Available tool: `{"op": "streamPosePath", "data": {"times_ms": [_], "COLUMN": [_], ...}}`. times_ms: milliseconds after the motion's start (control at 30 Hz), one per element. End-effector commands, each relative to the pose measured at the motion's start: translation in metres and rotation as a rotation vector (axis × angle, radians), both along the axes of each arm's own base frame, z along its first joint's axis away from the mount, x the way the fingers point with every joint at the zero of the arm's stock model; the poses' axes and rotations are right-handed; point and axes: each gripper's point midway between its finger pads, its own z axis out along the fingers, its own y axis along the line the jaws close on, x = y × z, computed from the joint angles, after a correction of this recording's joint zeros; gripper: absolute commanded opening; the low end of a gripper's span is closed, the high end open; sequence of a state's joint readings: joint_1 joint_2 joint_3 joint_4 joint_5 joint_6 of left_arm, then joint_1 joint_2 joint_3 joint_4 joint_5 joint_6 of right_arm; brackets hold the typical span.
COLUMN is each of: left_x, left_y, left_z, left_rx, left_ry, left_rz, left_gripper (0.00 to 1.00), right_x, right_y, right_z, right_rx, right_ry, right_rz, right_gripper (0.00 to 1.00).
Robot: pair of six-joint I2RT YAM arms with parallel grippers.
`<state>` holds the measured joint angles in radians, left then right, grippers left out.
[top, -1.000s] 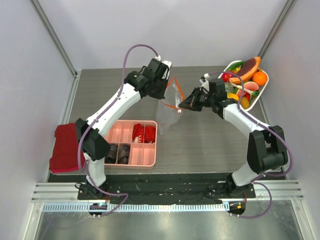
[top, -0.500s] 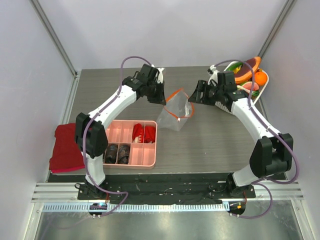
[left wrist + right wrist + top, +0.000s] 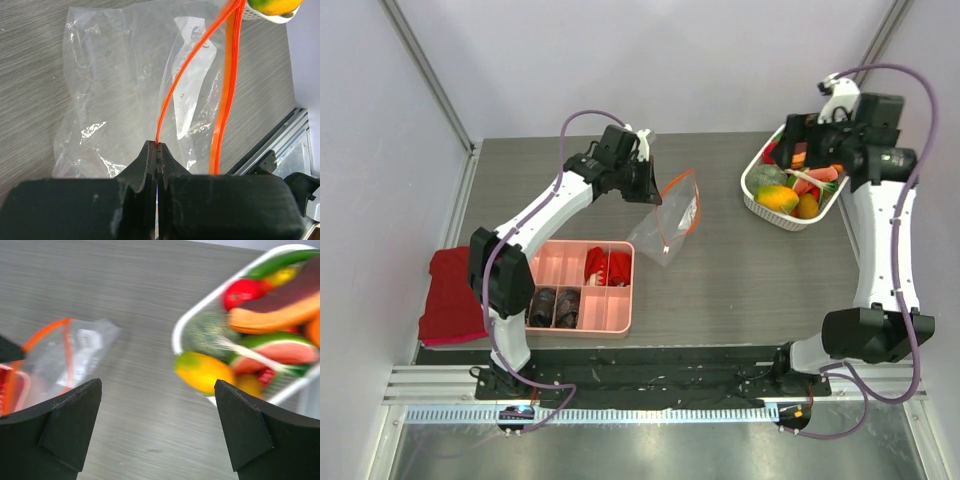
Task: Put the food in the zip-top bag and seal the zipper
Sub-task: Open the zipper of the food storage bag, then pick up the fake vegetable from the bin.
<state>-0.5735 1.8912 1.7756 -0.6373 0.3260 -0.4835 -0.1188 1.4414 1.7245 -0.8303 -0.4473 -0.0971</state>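
Grey wood-grain table [image 3: 740,280] fills my overhead view, boxed in by pale walls [image 3: 670,60]. My left gripper [image 3: 157,150] is clamped tight on one lip of the zipper [image 3: 227,75]. It holds the zip-top bag [image 3: 667,225] up near the table's middle, with the mouth gaping and the clear body sagging toward the surface. My right gripper [image 3: 157,384] hangs raised beside the white basket [image 3: 748,190] at the far right, jaws spread wide and gripping nothing. The food [image 3: 778,198] sits piled in that basket, well apart from the bag. A pink tray [image 3: 610,310] lies by the left arm's base, with a red cloth [image 3: 450,295] beside it at the table's left edge.
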Motion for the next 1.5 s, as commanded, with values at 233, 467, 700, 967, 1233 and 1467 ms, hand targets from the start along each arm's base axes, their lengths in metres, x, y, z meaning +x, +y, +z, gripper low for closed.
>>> {"op": "streamPosePath", "data": {"times_ms": [233,467,700,967,1233,1467], "left_x": [0.005,0.007,0.008,0.010,0.008,0.009], "left_y": [-0.005,-0.007,-0.008,-0.011,-0.011,-0.011], "left_z": [0.032,0.032,0.030,0.029,0.027,0.025], "left_rx": [-0.073,-0.077,-0.078,-0.092,-0.089,-0.088], "left_ry": [-0.068,-0.075,-0.077,-0.072,-0.068,-0.062], "left_rz": [0.000,-0.002,-0.009,-0.004,-0.015,-0.013], "left_gripper": [0.00,0.00,0.00,0.00,0.00,0.00], "right_x": [-0.014,0.017,0.071,0.089,0.068,0.071], "right_y": [-0.128,-0.146,-0.160,-0.144,-0.110,-0.093], "right_z": [-0.040,-0.050,-0.050,-0.062,-0.083,-0.101], "right_rx": [-0.271,-0.342,-0.271,-0.099,-0.285,-0.533], "right_ry": [0.205,0.155,0.123,0.137,0.169,0.143], "right_rz": [0.015,0.045,-0.127,-0.100,0.087,0.122], "right_gripper": [0.91,0.85,0.78,0.77,0.73,0.73]}}
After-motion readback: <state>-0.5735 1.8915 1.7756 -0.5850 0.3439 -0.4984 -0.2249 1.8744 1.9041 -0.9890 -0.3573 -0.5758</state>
